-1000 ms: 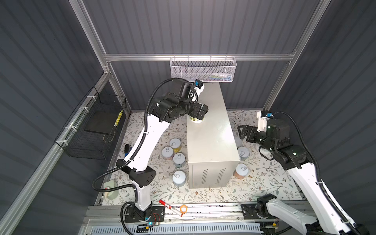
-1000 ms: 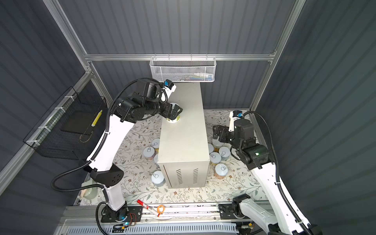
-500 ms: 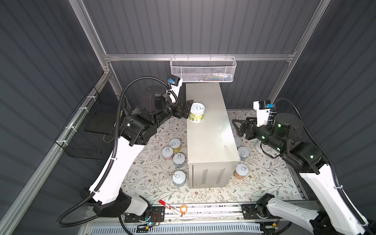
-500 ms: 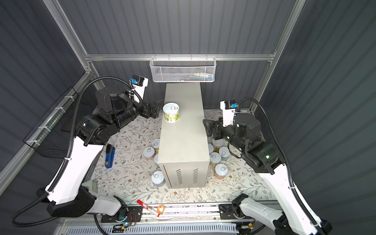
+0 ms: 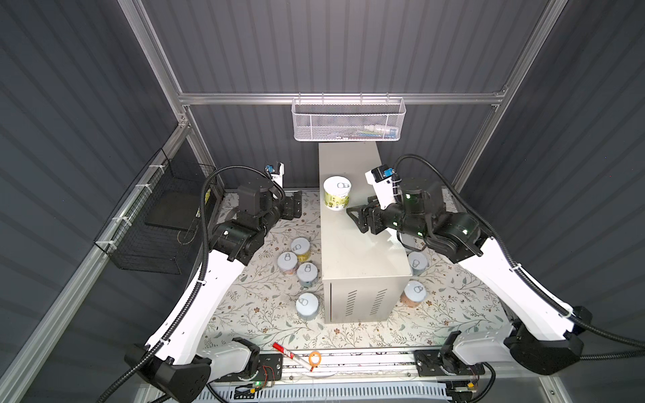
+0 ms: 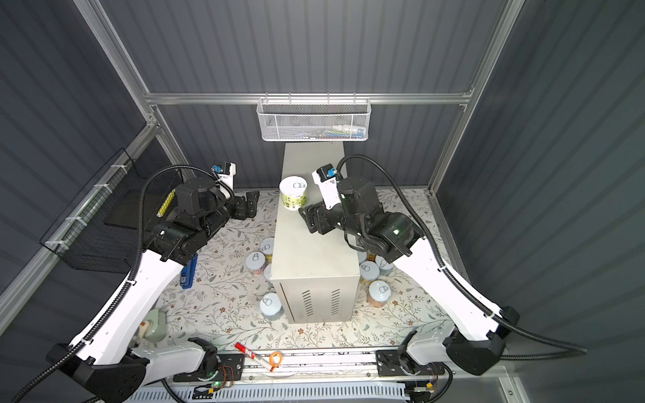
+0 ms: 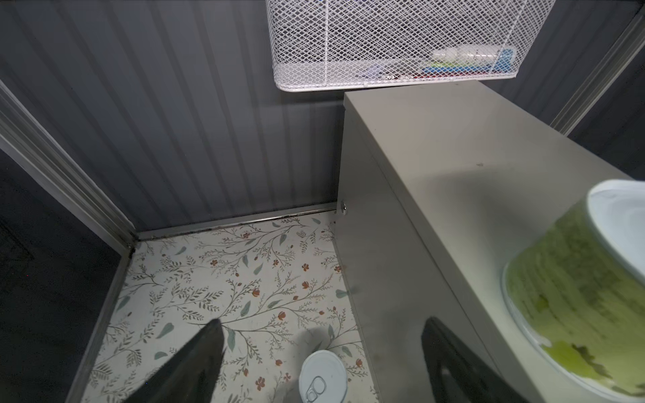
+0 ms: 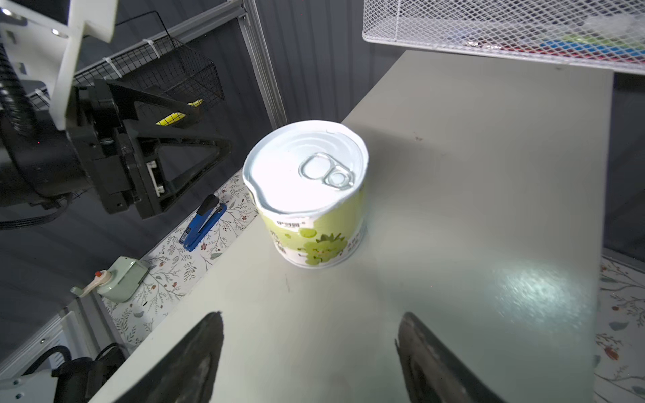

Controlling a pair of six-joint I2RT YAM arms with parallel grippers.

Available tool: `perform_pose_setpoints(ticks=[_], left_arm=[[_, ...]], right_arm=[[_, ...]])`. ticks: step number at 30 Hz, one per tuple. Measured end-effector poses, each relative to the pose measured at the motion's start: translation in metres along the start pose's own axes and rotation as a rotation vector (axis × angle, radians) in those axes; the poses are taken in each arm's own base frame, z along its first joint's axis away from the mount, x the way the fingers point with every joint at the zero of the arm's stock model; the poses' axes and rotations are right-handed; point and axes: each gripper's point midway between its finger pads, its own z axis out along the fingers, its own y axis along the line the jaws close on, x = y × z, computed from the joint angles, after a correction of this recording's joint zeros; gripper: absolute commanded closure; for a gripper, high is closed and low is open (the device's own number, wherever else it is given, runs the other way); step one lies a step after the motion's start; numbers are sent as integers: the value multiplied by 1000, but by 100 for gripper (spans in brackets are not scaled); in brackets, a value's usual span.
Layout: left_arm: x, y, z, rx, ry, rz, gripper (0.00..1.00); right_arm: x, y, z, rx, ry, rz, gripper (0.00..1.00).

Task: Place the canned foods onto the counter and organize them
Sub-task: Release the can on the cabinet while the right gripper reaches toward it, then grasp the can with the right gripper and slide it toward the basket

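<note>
**One can on the counter, both grippers empty**

A green-labelled can (image 5: 336, 193) stands upright on the counter (image 5: 356, 251), pull-tab lid up. It sits near the counter's long edge on the left arm's side, roughly halfway along the top.

The right gripper (image 5: 356, 218) hovers over the counter top just beside the can, not touching it. Its jaws are parted and hold nothing. In the right wrist view its two fingers (image 8: 199, 359) stand apart over bare counter, with the can (image 8: 307, 195) ahead of them.

The left gripper (image 5: 295, 206) hangs off the counter's left-arm side, level with the can but apart from it. Its jaws are also spread and empty. In the left wrist view only the floral surface (image 7: 209, 279), a can standing on it and the counter's side wall show between its fingers (image 7: 195, 366).

The other cans stand on the floral surface. A cluster of four (image 5: 307, 274) sits close against the counter's left-arm side. More cans (image 6: 379, 291) sit against its right-arm side, partly hidden under the right arm.

A white mesh basket (image 5: 349, 122) hangs over the counter's far end. A blue stapler (image 6: 188, 272) lies well off the counter's left-arm side.
</note>
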Motion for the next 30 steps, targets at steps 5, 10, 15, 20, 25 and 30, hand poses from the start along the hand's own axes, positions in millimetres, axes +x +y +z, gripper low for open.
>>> perform_pose_setpoints(ticks=[5,10,15,20,25,30], left_arm=[[-1,-2,10,38,-1,-47,20],[8,-7,25,68,29,-71,20],[13,-9,30,84,44,-79,20],[11,-10,33,96,37,-86,20],[12,-6,36,96,41,-90,19],[15,-3,42,95,55,-95,19]], right_arm=[[-5,5,17,-9,8,-5,25],[-17,9,26,-16,-9,-7,20],[-24,8,41,-1,-8,-16,22],[-26,3,61,41,7,-29,24],[-26,-4,71,80,19,-38,25],[-30,-18,79,125,17,-31,25]])
